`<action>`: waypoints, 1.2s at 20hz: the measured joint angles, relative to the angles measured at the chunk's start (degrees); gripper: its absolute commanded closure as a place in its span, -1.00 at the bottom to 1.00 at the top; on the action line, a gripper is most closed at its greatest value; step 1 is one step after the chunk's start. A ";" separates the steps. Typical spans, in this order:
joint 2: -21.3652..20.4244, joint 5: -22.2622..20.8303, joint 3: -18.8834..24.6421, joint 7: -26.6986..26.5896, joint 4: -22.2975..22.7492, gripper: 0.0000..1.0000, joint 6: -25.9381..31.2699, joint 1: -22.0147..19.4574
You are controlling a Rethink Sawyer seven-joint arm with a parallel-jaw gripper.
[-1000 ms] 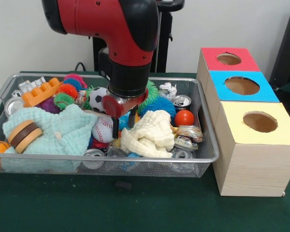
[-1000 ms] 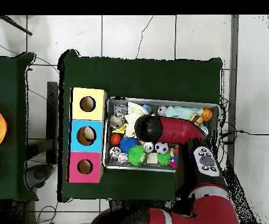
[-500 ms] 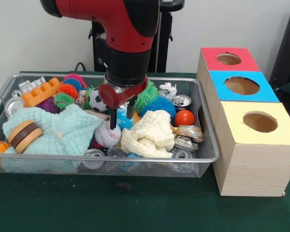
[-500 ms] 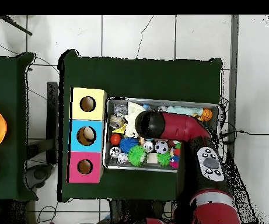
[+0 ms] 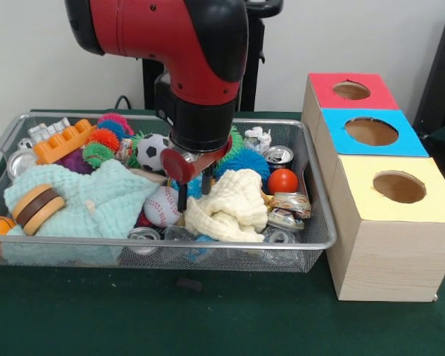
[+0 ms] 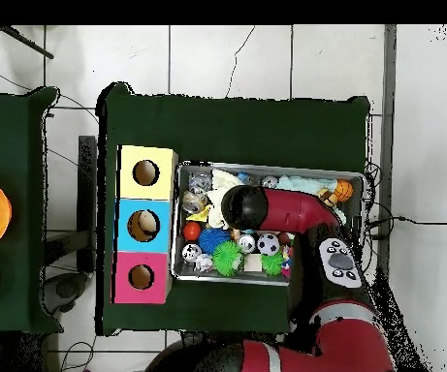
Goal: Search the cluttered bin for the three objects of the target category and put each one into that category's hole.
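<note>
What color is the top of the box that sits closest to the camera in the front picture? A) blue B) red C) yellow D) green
C: in the front view the yellow-topped box is the nearest of the three, with the blue-topped box behind it and the red-topped box farthest back.

A wire bin (image 5: 311,185) fills the left and centre of the front view, with a row of three holed boxes (image 5: 389,222) just beside it at right. Inside the bin, a baseball (image 5: 162,206) lies centre, a cloth (image 5: 230,208) to its right, and a toy burger (image 5: 37,208) at lower left.
</note>
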 measured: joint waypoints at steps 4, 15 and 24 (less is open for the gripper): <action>1.20 -0.01 0.47 0.00 0.00 -1.00 -1.75 -0.05; 1.79 0.00 1.61 0.00 -0.23 -1.00 -1.96 -1.58; 3.50 1.67 1.69 0.00 -0.26 -1.00 -2.88 -1.28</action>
